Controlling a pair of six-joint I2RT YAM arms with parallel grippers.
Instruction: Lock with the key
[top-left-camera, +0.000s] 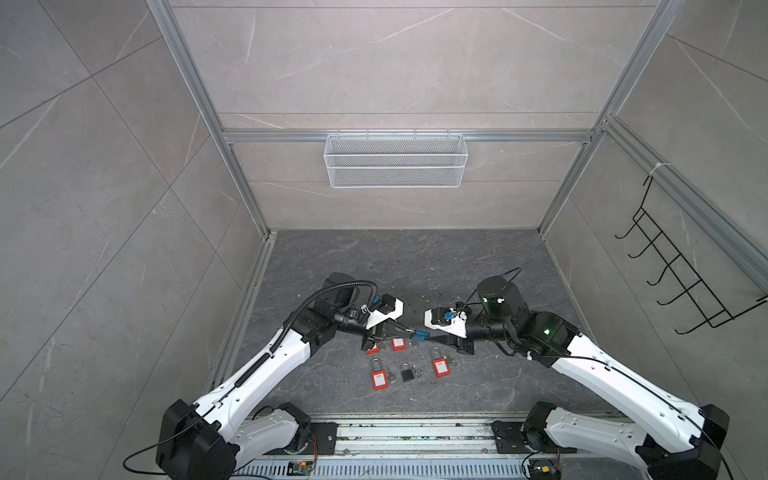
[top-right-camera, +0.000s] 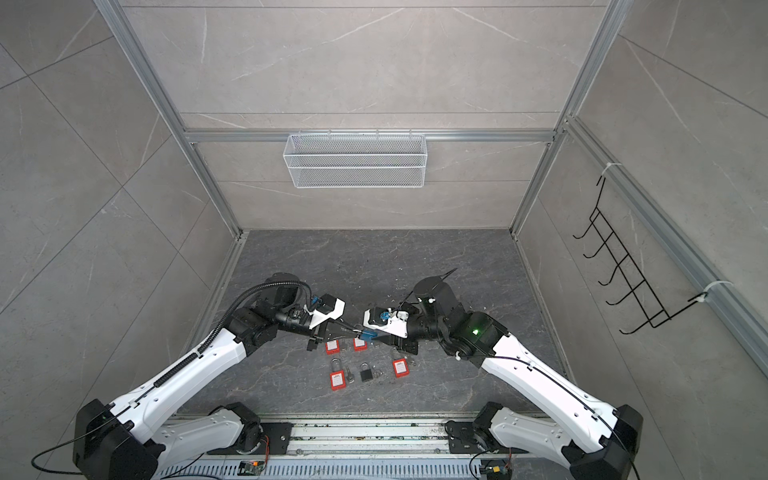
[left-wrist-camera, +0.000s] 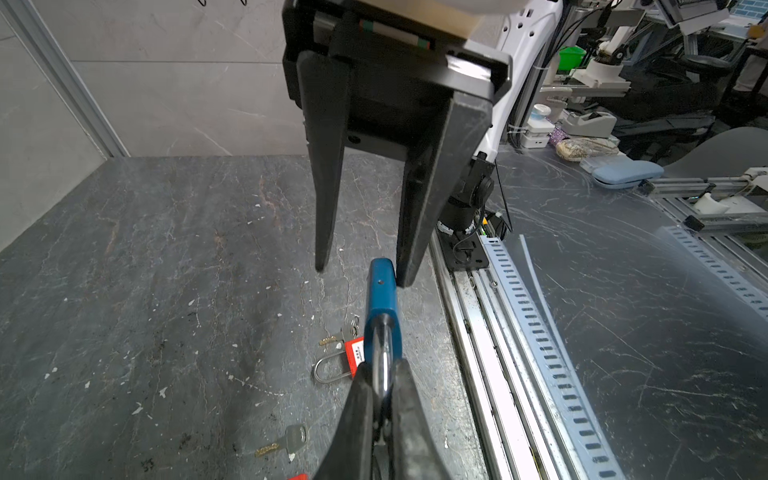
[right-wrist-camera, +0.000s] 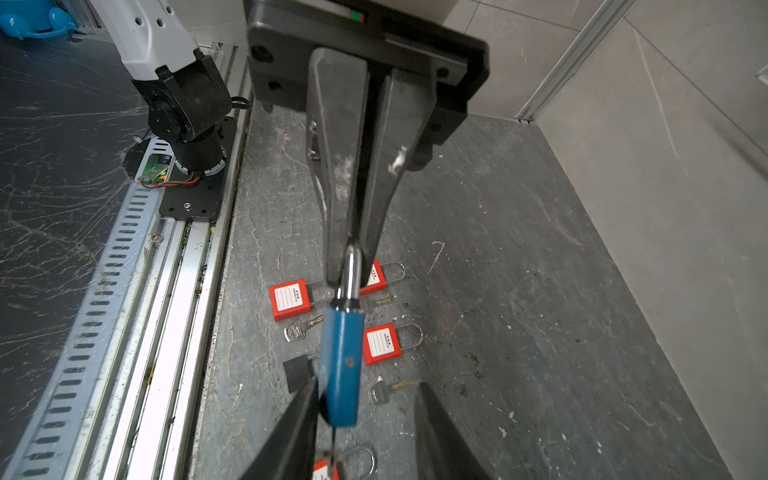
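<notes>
While aloft, padlock (left-wrist-camera: 380, 299) in left hand (left-wrist-camera: 380, 376)

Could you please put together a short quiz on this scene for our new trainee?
1. True or false: the left gripper is shut on the shackle of the blue padlock.
2. How many red padlocks lie on the table? A) two B) four C) six
3. Which gripper's jaws stand open on either side of the blue padlock's body?

Key: 1. True. 2. B. 3. The right gripper.
</notes>
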